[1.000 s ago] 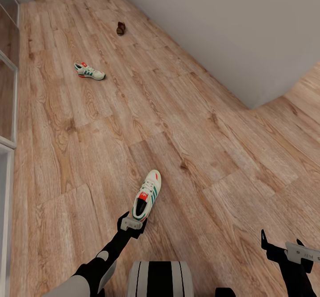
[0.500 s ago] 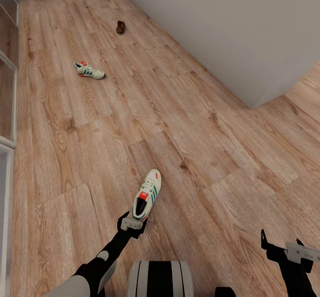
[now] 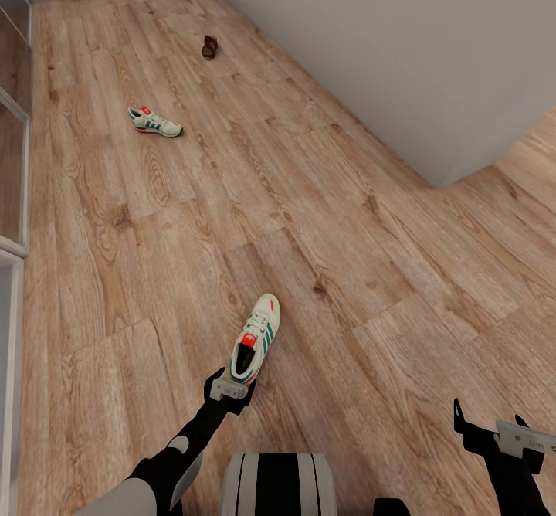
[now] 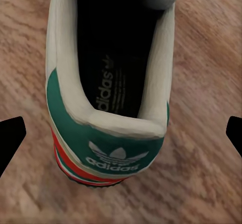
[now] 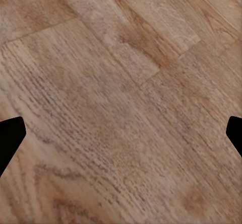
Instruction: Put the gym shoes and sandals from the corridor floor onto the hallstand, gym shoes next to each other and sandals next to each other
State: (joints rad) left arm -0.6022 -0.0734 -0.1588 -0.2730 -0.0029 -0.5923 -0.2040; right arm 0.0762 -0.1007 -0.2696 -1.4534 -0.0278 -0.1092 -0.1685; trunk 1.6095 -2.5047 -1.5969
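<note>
Shoes remain on the corridor floor (image 3: 116, 284); none is on the rack, so by this evidence the task is at its first pickup with all placements outstanding.

Far left: glass-panelled frames (image 3: 11, 191) line the corridor edge. Next, toward the far end, one sneaker (image 3: 155, 123) stands upright on its sole on the planks, well apart from the robot. Near it, further down the corridor and just beside the grey wall (image 3: 386, 52), lies a single dark brown sandal (image 3: 209, 48). A second sandal cannot be located.

Centre, close to the robot: the other sneaker (image 3: 256, 338) stands upright on its sole, toe pointing away. The left pincer (image 3: 228, 387) sits at its heel. In the left wrist view the heel (image 4: 108, 148) lies between the two dark fingertips (image 4: 10, 138), which stand wide at either side and do not touch the shoe: the pincer is released, nothing grasped.

Right: the right pincer (image 3: 506, 435) hangs over bare planks, well apart from any shoe. Its wrist view shows the fingertips (image 5: 10, 136) spread wide over wood grain: released, empty.

Judgement: the left pincer appears lined up on the heel, ready to clench. Left to do: lift this sneaker, fetch the other, gather both sandals, set the pairs together on the rack.
</note>
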